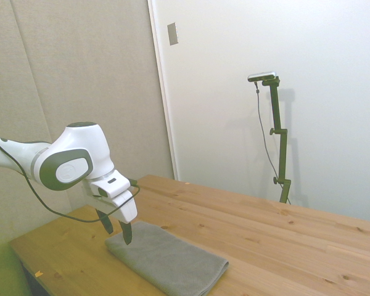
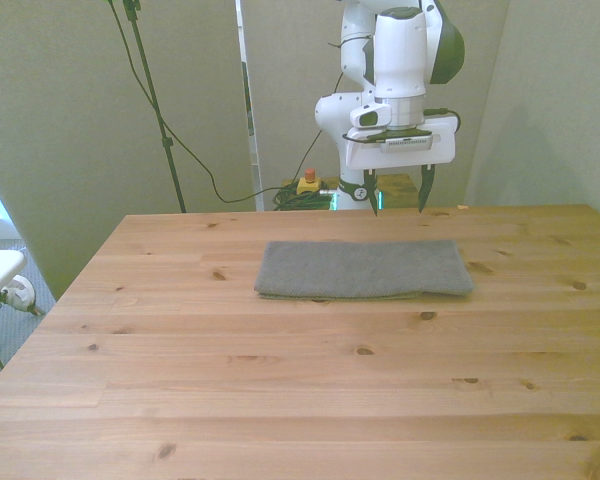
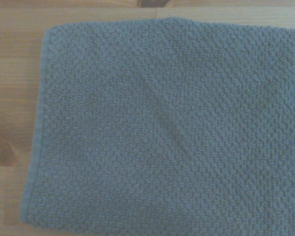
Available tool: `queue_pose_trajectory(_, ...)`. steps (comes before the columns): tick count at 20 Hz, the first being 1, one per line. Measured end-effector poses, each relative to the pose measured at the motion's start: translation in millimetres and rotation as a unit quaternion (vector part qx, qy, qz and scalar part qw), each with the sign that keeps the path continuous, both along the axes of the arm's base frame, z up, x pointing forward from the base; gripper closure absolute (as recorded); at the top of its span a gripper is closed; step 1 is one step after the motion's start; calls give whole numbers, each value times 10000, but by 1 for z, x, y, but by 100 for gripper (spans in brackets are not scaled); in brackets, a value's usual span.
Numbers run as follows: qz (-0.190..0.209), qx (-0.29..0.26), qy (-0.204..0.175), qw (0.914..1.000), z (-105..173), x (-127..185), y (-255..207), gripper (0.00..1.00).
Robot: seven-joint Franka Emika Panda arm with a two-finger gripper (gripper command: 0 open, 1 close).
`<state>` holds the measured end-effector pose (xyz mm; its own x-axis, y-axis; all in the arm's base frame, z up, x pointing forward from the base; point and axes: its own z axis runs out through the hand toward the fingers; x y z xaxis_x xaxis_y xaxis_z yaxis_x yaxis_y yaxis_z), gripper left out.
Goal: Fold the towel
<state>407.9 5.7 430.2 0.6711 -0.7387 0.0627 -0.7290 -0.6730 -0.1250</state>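
place: robot lab | cues: padded wall panels (image 1: 80,74), wooden table (image 2: 280,380), floor cables (image 2: 290,195)

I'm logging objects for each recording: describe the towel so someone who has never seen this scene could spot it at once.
On the wooden table, look just below the white arm's open end effector. The towel lies flat there, a grey terry-cloth rectangle with layered edges. It is the only soft, grey thing on the bare wood.

One grey towel (image 2: 363,268), one wooden table (image 2: 280,400), one end effector (image 2: 398,202).
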Motion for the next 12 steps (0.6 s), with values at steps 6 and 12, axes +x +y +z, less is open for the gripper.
queue_pose_trajectory(6, -134, -95, -114, 9998, 13, 15, 18, 0)
queue_pose_trajectory(12, -565, -952, 16, 9939, -5, 74, 87, 0)
